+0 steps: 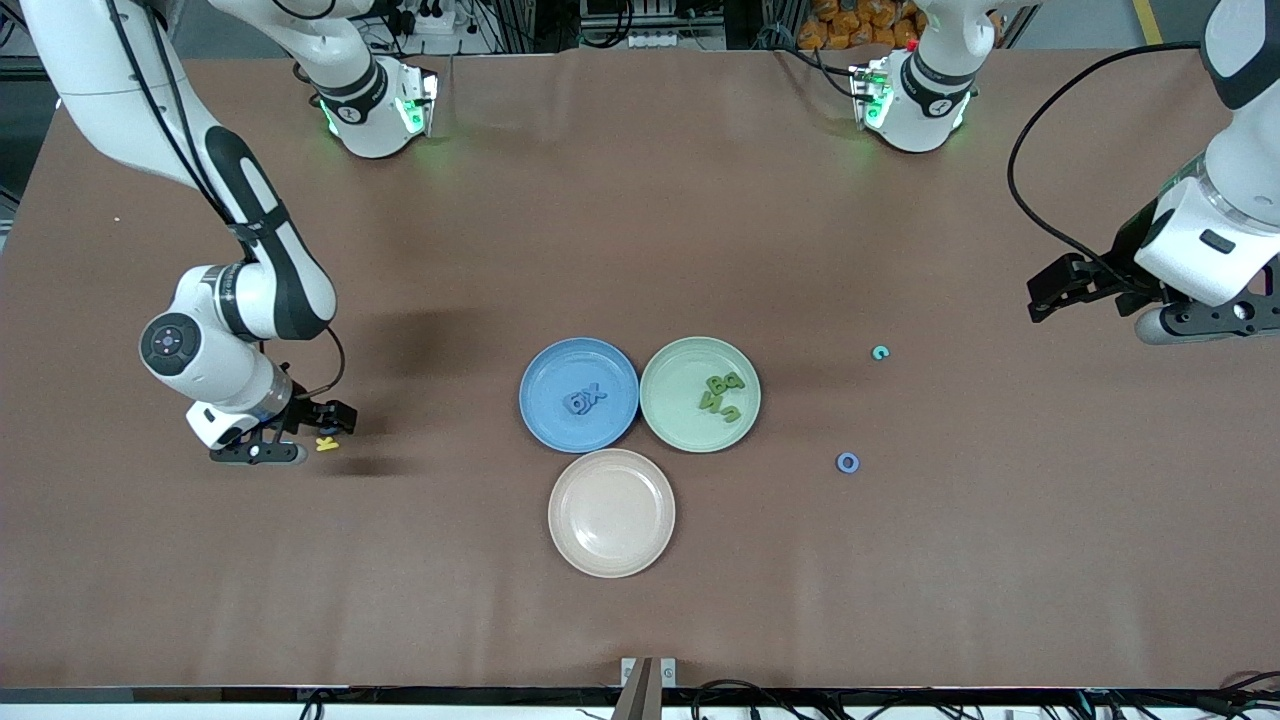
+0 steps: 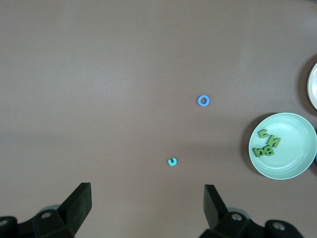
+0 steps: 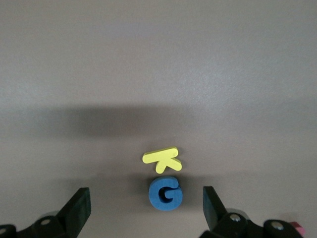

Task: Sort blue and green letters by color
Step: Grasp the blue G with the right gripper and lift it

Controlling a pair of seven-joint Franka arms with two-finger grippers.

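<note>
Two blue letters (image 1: 585,398) lie on the blue plate (image 1: 545,370), and several green letters (image 1: 722,394) lie on the pale green plate (image 1: 680,365) beside it. Toward the left arm's end of the table, a blue O (image 1: 847,462) (image 2: 203,100) and a turquoise C (image 1: 880,352) (image 2: 172,161) lie loose. My left gripper (image 1: 1110,300) (image 2: 147,203) hangs open above the table near that end, holding nothing. My right gripper (image 1: 300,435) (image 3: 146,208) is low and open, its fingers on either side of a blue G (image 3: 166,193) without touching it.
A yellow K (image 3: 162,158) (image 1: 327,443) lies right beside the G. An empty beige plate (image 1: 611,512) sits nearer the front camera than the other two plates. In the left wrist view the green plate (image 2: 292,163) shows, with the beige plate's rim (image 2: 313,87) at the edge.
</note>
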